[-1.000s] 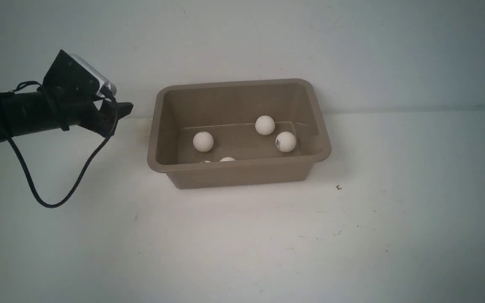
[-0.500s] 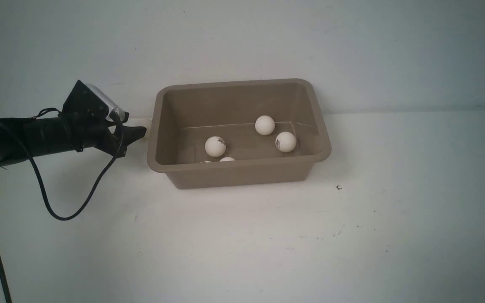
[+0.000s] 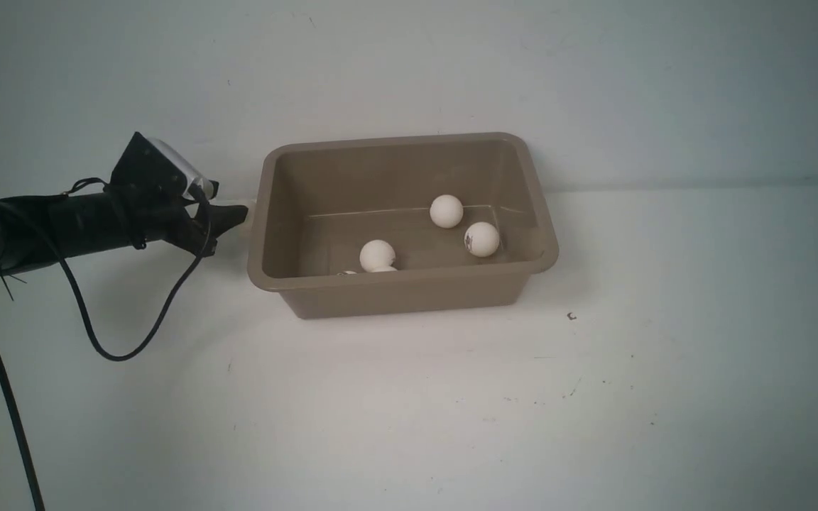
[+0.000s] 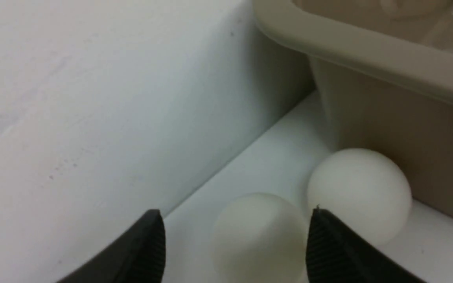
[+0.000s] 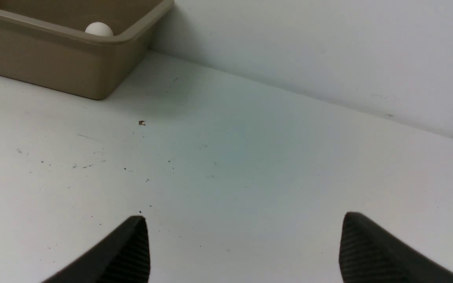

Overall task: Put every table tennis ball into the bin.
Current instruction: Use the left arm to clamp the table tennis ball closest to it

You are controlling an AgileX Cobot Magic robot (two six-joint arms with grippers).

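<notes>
The taupe bin (image 3: 267, 234) stands at the back middle of the table, with several white table tennis balls in it, among them one at the back (image 3: 446, 211), one with a dark mark (image 3: 482, 239) and one near the front wall (image 3: 378, 254). My left gripper (image 3: 233, 213) is low beside the bin's left wall. In the left wrist view it (image 4: 235, 220) is open, with one ball (image 4: 260, 236) on the table between its fingers. A second ball (image 4: 358, 192) rests against the bin's outer wall (image 4: 387, 118). My right gripper (image 5: 244, 236) is open over bare table.
The white back wall (image 4: 92, 98) runs close behind the two loose balls and the bin. A black cable (image 3: 132, 333) loops down from my left arm. In the right wrist view the bin's corner (image 5: 104, 74) and one ball (image 5: 98, 29) inside it show.
My left arm has dropped and moved right, up to the bin's left wall. One ball inside the bin has rolled right and toward the front wall.
</notes>
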